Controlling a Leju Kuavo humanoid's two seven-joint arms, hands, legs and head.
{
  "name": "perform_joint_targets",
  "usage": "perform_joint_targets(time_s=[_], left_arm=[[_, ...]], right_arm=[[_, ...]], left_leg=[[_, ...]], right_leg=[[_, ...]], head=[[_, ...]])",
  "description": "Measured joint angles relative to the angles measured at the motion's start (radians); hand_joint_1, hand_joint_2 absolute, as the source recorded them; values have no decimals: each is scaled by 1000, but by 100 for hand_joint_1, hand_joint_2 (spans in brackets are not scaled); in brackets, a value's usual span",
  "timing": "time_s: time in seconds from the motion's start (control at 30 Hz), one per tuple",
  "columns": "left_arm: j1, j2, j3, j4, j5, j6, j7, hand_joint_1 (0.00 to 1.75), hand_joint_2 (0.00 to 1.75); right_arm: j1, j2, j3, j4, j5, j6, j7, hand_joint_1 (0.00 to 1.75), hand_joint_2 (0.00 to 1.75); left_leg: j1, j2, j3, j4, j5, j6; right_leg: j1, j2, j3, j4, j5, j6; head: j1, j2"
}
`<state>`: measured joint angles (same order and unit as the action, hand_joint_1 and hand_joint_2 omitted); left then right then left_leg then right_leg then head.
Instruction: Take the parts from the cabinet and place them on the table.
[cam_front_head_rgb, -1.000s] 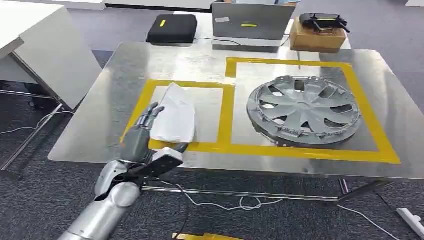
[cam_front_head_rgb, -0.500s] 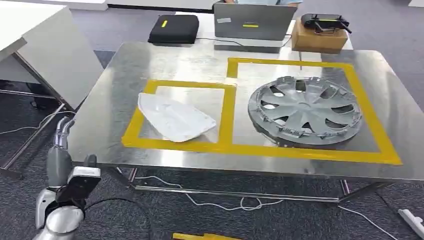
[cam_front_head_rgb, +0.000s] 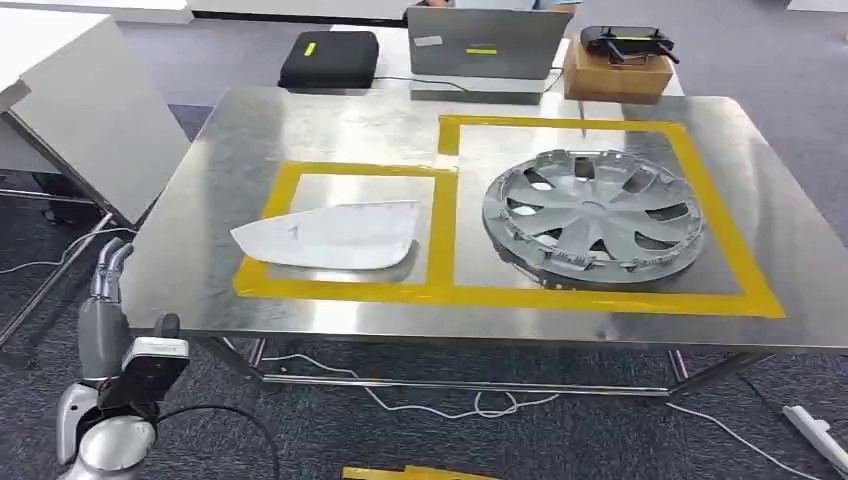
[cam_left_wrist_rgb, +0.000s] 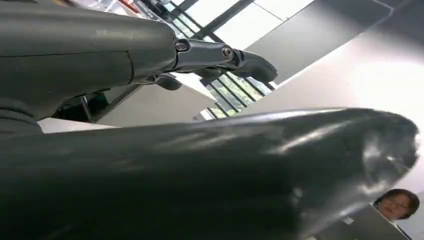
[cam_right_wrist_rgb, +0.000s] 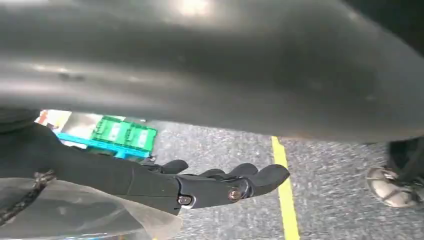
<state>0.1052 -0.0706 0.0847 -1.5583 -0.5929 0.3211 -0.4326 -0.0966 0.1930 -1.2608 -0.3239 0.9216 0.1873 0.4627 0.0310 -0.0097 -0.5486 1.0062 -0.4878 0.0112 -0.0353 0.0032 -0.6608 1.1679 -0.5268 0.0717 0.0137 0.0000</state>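
Observation:
A flat white part lies in the left yellow-taped box of the steel table. A grey wheel cover lies in the larger taped box to its right. My left hand hangs off the table's front left corner, below its edge, fingers straight and holding nothing. In the left wrist view its dark fingers stretch out with nothing between them and the thumb. My right hand shows in the right wrist view, fingers extended over grey carpet, holding nothing.
A black case, a laptop and a cardboard box stand behind the table. A white cabinet stands to the left. Cables run on the floor under the table. A person sits beyond.
My left hand let go of the white part and drew back down and left off the table. The part turned and its tip now sticks out over the left tape of its box. The camera shifted slightly.

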Motion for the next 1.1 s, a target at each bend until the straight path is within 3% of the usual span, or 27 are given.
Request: perform_joint_targets(time_s=[0.03,0.07,0.1,0.2,0.23,0.27,0.3,0.37,0.4,0.43,0.47,0.53,0.57,0.6,0.63,0.7,0.73,0.77,0.8,0.87,0.9,0.93,0.97,1.03,1.07,1.1], left_arm=[[0,0,5,0,13,11,-6,0,0],[1,0,16,0,28,24,-15,0,0],[6,0,36,0,47,38,-28,0,0],[17,-11,139,15,140,47,-92,0,0],[17,-16,174,27,158,47,-111,0,0],[17,-20,212,40,168,51,-132,0,0],[16,-33,259,59,179,61,-157,0,0],[12,-62,349,94,200,79,-196,0,0],[9,-73,389,113,216,90,-214,0,0],[3,-86,426,140,227,119,-231,0,0],[-9,-99,471,188,246,173,-248,0,0],[-15,-109,525,268,323,258,-256,0,0],[-15,-107,536,299,357,292,-259,0,0],[-18,-105,546,328,379,315,-260,0,0],[-27,-104,555,362,391,332,-264,0,0],[-30,-97,586,442,413,339,-264,0,0],[-32,-91,604,487,414,343,-264,0,0],[-38,-88,618,525,413,345,-261,0,0],[-40,-81,637,558,412,343,-260,0,0],[-40,-64,676,635,423,340,-262,0,0],[-43,-50,694,690,438,341,-263,0,0],[-48,-36,706,751,436,341,-259,0,0],[-58,-21,716,820,425,342,-251,0,0],[-75,3,731,940,400,344,-223,0,0],[-83,12,735,996,387,343,-202,0,0],[-88,17,735,1039,372,341,-176,0,0]], right_arm=[[0,0,0,0,5,-2,0,0,0],[-1,1,0,1,6,-4,0,0,0],[-4,6,0,2,10,-8,0,0,0],[-3,6,0,2,16,-14,0,0,0],[-2,6,0,2,18,-16,0,0,0],[-1,6,0,1,21,-17,0,0,0],[-1,7,0,1,24,-19,0,0,0],[2,10,0,1,28,-23,0,0,0],[5,12,-2,1,29,-24,0,0,0],[12,13,-8,1,27,-24,0,0,0],[21,16,-19,-3,24,-19,-1,0,0],[43,32,-34,-29,39,1,-1,0,0],[50,41,-40,-42,52,7,-1,0,0],[58,48,-44,-52,65,10,-2,0,0],[62,49,-49,-58,78,10,-2,0,0],[62,50,-59,-59,104,-3,-2,0,0],[62,50,-66,-59,114,-8,-2,0,0],[61,50,-71,-58,120,-10,-5,0,0],[59,50,-73,-57,125,-20,-9,0,0],[51,50,-76,-44,141,-52,-9,0,0],[43,50,-79,-31,151,-69,-9,0,0],[38,49,-80,-20,157,-80,-9,0,0],[34,47,-81,-11,161,-86,-9,0,0],[26,45,-82,3,163,-90,-9,0,0],[20,43,-82,9,162,-90,-9,0,0],[13,43,-83,14,161,-90,-9,0,0]], left_leg=[[4,0,1,4,-3,-8],[2,1,0,8,-8,-19],[-3,2,-3,17,-11,-29],[2,2,3,5,-2,-47],[5,3,2,7,-11,-51],[5,5,-3,26,-35,-52],[4,5,-26,84,-80,-51],[-1,5,-88,247,-167,-49],[-4,5,-106,298,-185,-46],[-7,5,-103,304,-180,-41],[-11,5,-79,269,-155,-33],[-23,4,25,95,-79,-5],[-31,3,68,19,-69,12],[-32,10,69,4,-71,12],[-35,9,63,3,-62,7],[-41,8,60,2,-53,13],[-36,9,55,-10,-36,16],[-30,17,48,-14,-24,19],[-29,16,36,-14,-15,27],[-29,20,11,-14,3,28],[-28,24,-5,-13,15,27],[-28,25,-18,-12,25,25],[-27,26,-30,-12,35,22],[-26,26,-50,-10,51,16],[-26,26,-59,-8,60,10],[-30,25,-63,-3,66,3]], right_leg=[[-4,-6,53,-92,36,4],[-5,-10,82,-147,23,11],[0,2,91,-149,27,-9],[6,4,85,-140,28,-34],[3,3,85,-145,33,-44],[5,0,85,-145,36,-50],[8,0,83,-145,38,-57],[16,-1,73,-145,44,-67],[21,-1,68,-145,47,-71],[26,-1,64,-145,50,-75],[31,-1,60,-145,53,-78],[41,2,53,-145,63,-80],[39,2,51,-145,68,-79],[50,2,46,-143,71,-75],[45,-2,44,-144,76,-69],[38,-3,45,-148,88,-55],[43,-2,42,-149,96,-49],[39,1,32,-133,65,-45],[39,1,10,-94,8,-39],[32,0,-23,48,-106,-30],[32,-1,-35,117,-138,-27],[31,-2,-30,146,-136,-25],[30,-3,-4,137,-109,-23],[27,-3,91,26,-39,-22],[25,-5,169,-81,-25,-23],[25,-7,237,-165,-46,-27]], head=[[0,0],[3,0],[7,0],[3,0],[2,0],[0,0],[-1,0],[-3,0],[-3,0],[-4,0],[-3,0],[-3,0],[-3,0],[-2,0],[-2,0],[-3,0],[-2,0],[-3,0],[1,0],[3,0],[3,0],[3,0],[3,0],[3,0],[3,0],[4,0]])
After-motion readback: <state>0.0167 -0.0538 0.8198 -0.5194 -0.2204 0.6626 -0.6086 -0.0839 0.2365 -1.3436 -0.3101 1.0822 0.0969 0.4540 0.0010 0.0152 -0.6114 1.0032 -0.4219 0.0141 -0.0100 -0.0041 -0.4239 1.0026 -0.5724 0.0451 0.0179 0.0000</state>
